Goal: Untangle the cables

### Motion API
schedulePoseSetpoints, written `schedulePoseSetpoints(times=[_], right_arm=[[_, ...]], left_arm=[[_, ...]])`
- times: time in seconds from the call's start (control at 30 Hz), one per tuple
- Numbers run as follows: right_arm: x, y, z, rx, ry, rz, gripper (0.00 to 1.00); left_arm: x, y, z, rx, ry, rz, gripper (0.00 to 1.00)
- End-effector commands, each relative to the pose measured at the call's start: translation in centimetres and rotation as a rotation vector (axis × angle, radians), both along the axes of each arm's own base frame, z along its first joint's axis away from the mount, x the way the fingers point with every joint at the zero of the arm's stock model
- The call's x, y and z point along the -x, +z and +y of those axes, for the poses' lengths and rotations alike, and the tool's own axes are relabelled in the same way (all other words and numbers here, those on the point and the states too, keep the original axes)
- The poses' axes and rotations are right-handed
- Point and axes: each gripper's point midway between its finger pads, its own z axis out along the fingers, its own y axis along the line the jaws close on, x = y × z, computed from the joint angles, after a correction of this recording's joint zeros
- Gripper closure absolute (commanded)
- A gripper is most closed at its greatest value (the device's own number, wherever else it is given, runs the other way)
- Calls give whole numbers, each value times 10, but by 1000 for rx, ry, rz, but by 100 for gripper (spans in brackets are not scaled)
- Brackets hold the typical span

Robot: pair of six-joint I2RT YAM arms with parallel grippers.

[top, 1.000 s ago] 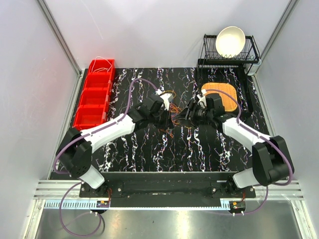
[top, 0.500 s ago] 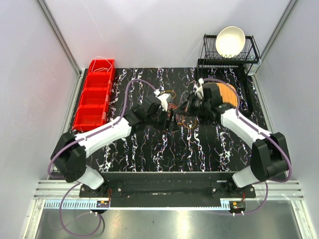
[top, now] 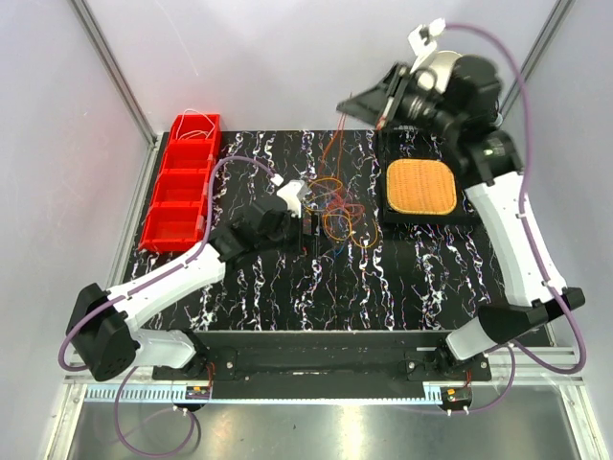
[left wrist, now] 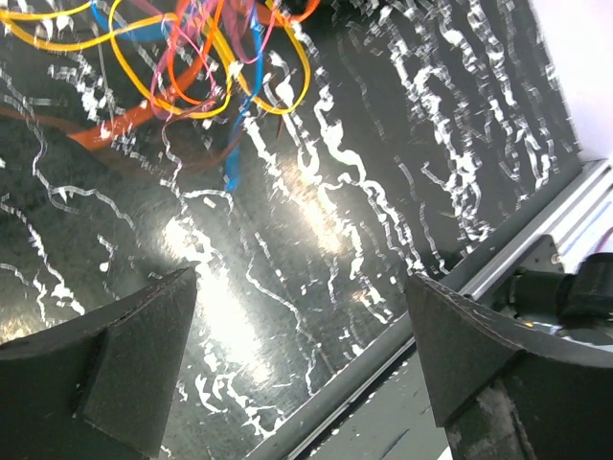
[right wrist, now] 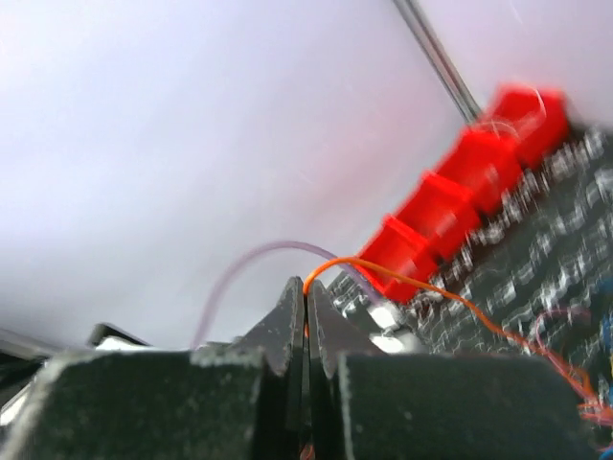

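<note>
Top external view: the right gripper (top: 347,103) now hangs high above the back of the desk (top: 402,278). A second ago it sat low at the tangle in the middle, nose to nose with the other arm. In the right wrist view its jaws are pressed flat together on a thin orange cable (right wrist: 421,283). That strand runs slack from the fingertips down toward the pile.

With that arm gone, the woven orange mat (top: 420,187) shows whole, where before the arm covered part of it.

The left gripper (top: 311,230) has drawn back a little to the left side of the heap and let go. In its wrist view the two dark fingers (left wrist: 134,331) stand wide apart, with nothing but marbled desk between them.

The cables (top: 340,211) lie on the desk just beyond the left gripper and left of the mat. They are loops of orange and yellow with some blue, red and purple, spread looser than they were a second ago. The red bins (top: 182,192) at the left edge are where they were.
</note>
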Motion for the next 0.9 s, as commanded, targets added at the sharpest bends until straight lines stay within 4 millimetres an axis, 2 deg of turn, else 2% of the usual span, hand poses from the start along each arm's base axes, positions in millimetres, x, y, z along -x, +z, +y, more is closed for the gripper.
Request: schedulePoseSetpoints(times=[0.0,0.03,0.07,0.1,0.17,0.2,0.3,0.33,0.37,0.4,0.47,0.53,0.6,0.63,0.67,0.7,0.73,0.77,0.8,0.87], right_arm=[[54,81,-5,-60,122,-240,100],[64,97,-10,-74,120,-286,100],[71,103,-14,-77,114,-314,100],[74,106,-15,-78,111,-328,100],[74,95,-18,-64,87,-315,100],[56,70,-16,-39,51,-247,100],[49,40,-18,-17,14,-174,100],[42,16,-15,0,18,-115,100],[45,15,-15,-11,21,-117,100],[40,2,-13,-4,19,-87,100],[42,3,-13,-13,22,-90,100],[42,5,-14,-15,22,-94,100],[43,11,-13,-18,28,-111,100],[43,12,-14,-19,28,-114,100],[42,13,-13,-18,26,-118,100],[43,16,-13,-20,27,-126,100],[43,19,-13,-20,30,-133,100],[42,19,-13,-19,30,-132,100],[42,20,-13,-20,31,-135,100],[43,27,-13,-23,30,-146,100]], left_arm=[[-6,11,-2,48,30,-50,7],[-6,11,-2,49,32,-51,7],[-7,12,-1,51,35,-53,7],[-7,14,-1,57,38,-60,7],[-9,14,1,53,50,-69,7],[-11,15,1,53,56,-78,7],[-16,14,-1,70,74,-92,7],[-16,14,-3,83,71,-99,7],[-16,8,-5,89,64,-97,6],[-18,17,-12,132,53,-131,5],[-23,24,-24,188,33,-172,1],[-24,18,-37,197,8,-177,1],[-27,26,-52,232,-9,-202,1],[-29,14,-60,221,-23,-184,1],[-32,21,-68,243,-27,-191,1],[-33,18,-74,246,-35,-183,1],[-36,13,-89,264,-58,-171,2],[-38,3,-93,255,-59,-156,5],[-41,5,-97,254,-55,-159,21],[-53,-8,-97,206,-7,-149,43]])
